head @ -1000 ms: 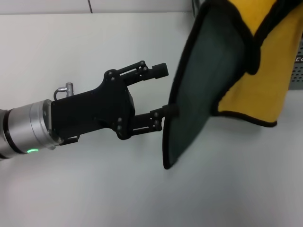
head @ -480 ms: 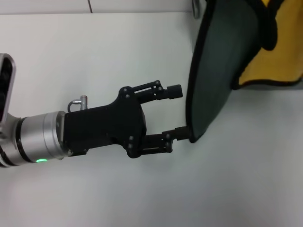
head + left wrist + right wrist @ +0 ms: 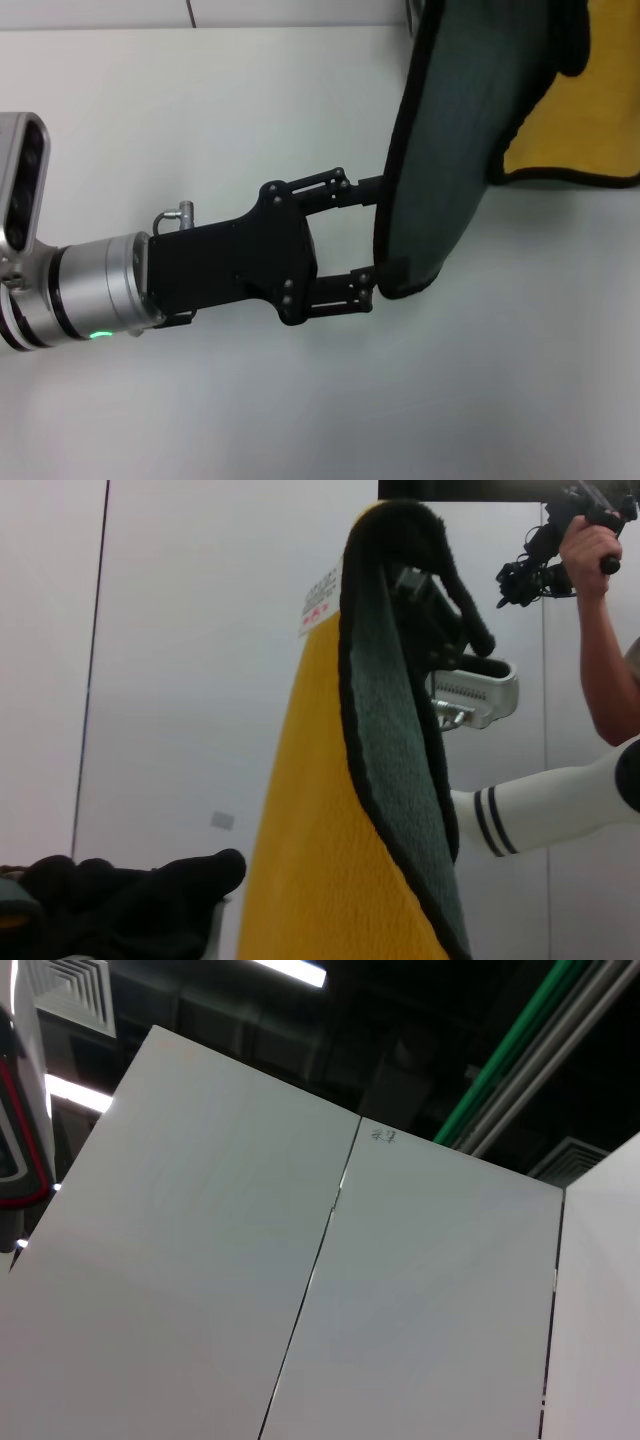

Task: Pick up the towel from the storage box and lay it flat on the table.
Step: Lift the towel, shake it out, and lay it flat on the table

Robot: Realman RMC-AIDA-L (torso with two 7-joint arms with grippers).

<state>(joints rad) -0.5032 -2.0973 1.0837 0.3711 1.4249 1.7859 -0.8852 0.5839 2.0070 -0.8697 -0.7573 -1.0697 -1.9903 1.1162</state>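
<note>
The towel [image 3: 445,150] hangs in the air over the white table [image 3: 200,100], dark grey-green face toward me, yellow face [image 3: 580,130] behind at the right. My left gripper [image 3: 372,238] is open, its two fingers straddling the towel's lower left edge; the lower fingertip [image 3: 365,285] touches the bottom corner. In the left wrist view the towel [image 3: 330,810] drapes down from my right gripper [image 3: 425,595], which is shut on its top fold. The storage box is hidden behind the towel in the head view.
A heap of black-edged cloth [image 3: 130,900] with grey-green and yellow parts lies low in the left wrist view. A person [image 3: 600,630] holding a camera stands beyond the right arm. The right wrist view shows wall panels, ceiling and a red-trimmed dark object at the left edge.
My left gripper has barely moved, and the towel's lower edge now sits between its open fingers. The towel has swung and lifted, showing less yellow.
</note>
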